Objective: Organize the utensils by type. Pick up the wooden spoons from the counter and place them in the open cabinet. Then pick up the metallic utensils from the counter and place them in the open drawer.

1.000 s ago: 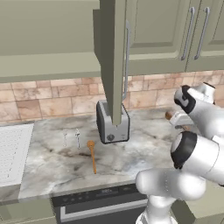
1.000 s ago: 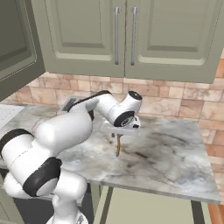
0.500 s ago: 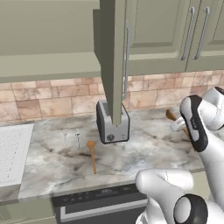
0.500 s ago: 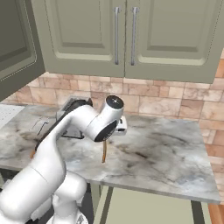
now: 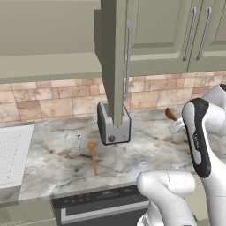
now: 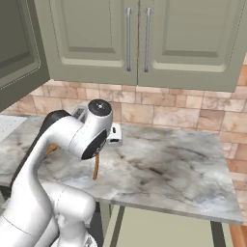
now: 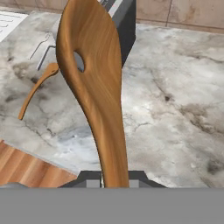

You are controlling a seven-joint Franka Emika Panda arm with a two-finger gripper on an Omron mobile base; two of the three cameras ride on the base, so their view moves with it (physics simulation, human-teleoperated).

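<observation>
1. In the left base view, a wooden spoon (image 5: 170,114) was seen lifted above the desk (image 5: 145,154), well right of the open cabinet (image 5: 115,66). It should be carried left and raised to shelf height, clearing the toaster (image 5: 113,124). A second wooden spoon (image 5: 92,156) and two metallic utensils (image 5: 73,139) lay on the desk.

2. In the right base view, the handle (image 6: 96,166) hung below the wrist.

3. In the hand view, the gripper (image 7: 115,183) was pinched on the orange-brown, grained spoon, whose bowl was pierced by a small hole.

Olive-green wall cupboards (image 6: 137,41) at twelve o'clock — tan brick backsplash (image 5: 57,95) beneath, wood floor (image 7: 30,173) at five o'clock.
</observation>
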